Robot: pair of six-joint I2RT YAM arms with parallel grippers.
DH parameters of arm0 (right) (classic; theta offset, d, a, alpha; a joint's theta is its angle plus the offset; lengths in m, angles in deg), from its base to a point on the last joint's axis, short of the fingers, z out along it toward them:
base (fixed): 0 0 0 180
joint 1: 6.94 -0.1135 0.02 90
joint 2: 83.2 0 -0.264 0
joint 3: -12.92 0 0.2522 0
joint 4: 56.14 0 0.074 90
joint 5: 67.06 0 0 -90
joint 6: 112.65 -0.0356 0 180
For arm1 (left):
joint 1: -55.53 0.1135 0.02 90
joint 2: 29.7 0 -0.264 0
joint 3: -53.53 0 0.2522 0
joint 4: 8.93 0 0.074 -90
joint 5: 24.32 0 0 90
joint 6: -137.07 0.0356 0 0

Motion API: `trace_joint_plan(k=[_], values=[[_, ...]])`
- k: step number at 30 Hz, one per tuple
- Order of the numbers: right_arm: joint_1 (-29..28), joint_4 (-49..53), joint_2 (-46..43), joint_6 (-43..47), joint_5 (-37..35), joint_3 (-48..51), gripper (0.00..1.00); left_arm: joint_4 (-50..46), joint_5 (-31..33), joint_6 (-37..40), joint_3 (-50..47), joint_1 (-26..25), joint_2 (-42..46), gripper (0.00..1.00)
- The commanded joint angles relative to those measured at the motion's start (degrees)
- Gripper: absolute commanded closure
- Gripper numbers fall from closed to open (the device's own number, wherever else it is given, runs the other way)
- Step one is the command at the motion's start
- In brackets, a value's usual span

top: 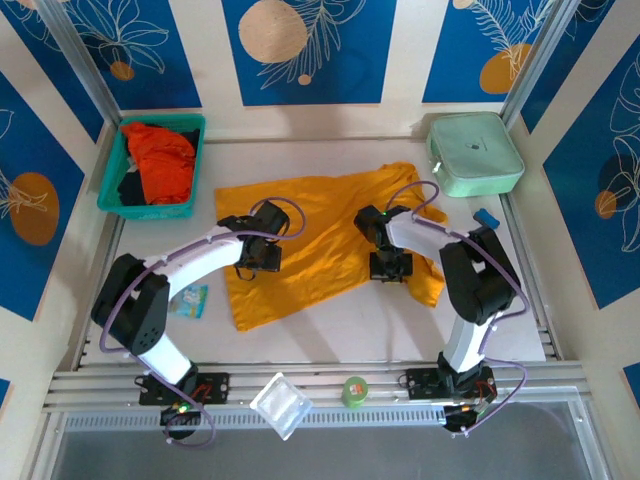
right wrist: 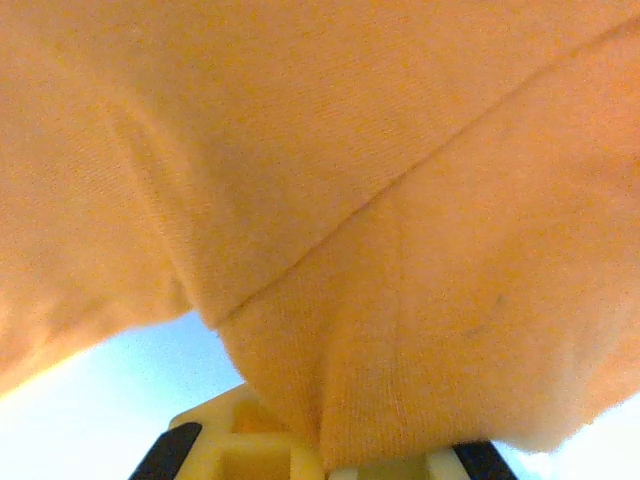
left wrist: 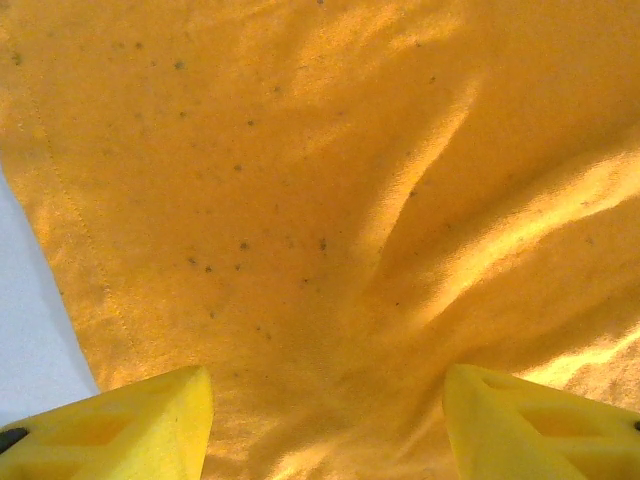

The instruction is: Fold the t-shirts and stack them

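Note:
A mustard-yellow t-shirt lies spread and wrinkled in the middle of the table. My left gripper hovers over its left half. In the left wrist view it stands open, its yellow fingertips wide apart above the creased cloth. My right gripper sits on the shirt's right part. In the right wrist view it is shut on a fold of the yellow cloth, which rises from the jaws. A red-orange t-shirt lies bunched in the teal basket at the back left.
A mint-green box stands at the back right, with a small blue item in front of it. A small packet lies left of the shirt. On the front rail are a clear plastic tub and a green tape roll.

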Motion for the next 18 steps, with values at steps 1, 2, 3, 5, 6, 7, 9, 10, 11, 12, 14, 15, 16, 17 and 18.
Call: trace_joint_plan(k=[1,2,3,5,6,7,9,10,11,12,14,15,16,17,18], values=[[-0.5,6.3,-7.9,4.0,8.3,-3.9,1.00,-1.6,-1.0,1.4,1.5,-0.1,-0.3,0.37],[-0.2,7.0,-9.0,4.9,10.9,-4.3,1.00,-1.9,-1.2,1.9,1.7,-0.1,-0.4,0.37],[0.3,7.6,-9.9,5.8,14.1,-4.6,1.00,-2.2,-1.3,2.3,1.8,-0.1,-0.5,0.37],[1.4,7.4,-10.6,7.9,20.5,-4.4,1.00,-2.7,-1.6,3.0,1.9,-0.1,-0.8,0.37],[2.3,6.6,-10.5,8.9,23.6,-3.8,1.00,-3.0,-1.8,3.5,1.9,-0.1,-1.0,0.37],[3.1,5.9,-10.0,9.5,25.8,-3.1,1.00,-3.0,-2.1,3.7,1.9,-0.1,-1.2,0.37],[4.6,5.0,-7.8,10.4,28.3,-2.0,0.76,-3.2,-2.9,4.1,1.8,-0.1,-1.7,0.37],[4.8,4.6,-6.7,10.4,28.0,-1.7,0.66,-3.2,-3.2,4.2,1.5,-0.1,-1.9,0.37],[5.0,3.7,-6.0,10.2,27.7,-1.3,0.55,-3.0,-3.6,4.2,1.3,-0.1,-2.0,0.37],[5.1,2.5,-5.7,9.7,28.0,-1.0,0.49,-2.7,-4.0,4.1,1.0,-0.1,-2.1,0.37],[5.3,0.2,-6.5,8.1,29.3,-0.7,0.45,-2.6,-4.2,4.0,0.8,-0.2,-2.0,0.37],[5.4,-0.6,-7.4,7.0,29.4,-0.7,0.45,-2.8,-4.1,3.9,0.7,-0.1,-2.0,0.37],[5.4,-0.8,-8.2,6.1,29.0,-0.8,0.45,-2.7,-4.0,3.9,0.7,-0.1,-1.9,0.37],[5.4,-0.7,-9.2,5.0,27.7,-0.9,0.46,-2.8,-3.9,3.8,0.8,-0.1,-1.9,0.37],[5.5,-0.5,-10.4,3.9,25.9,-0.7,0.48,-2.8,-3.9,3.8,0.9,-0.1,-1.9,0.37]])
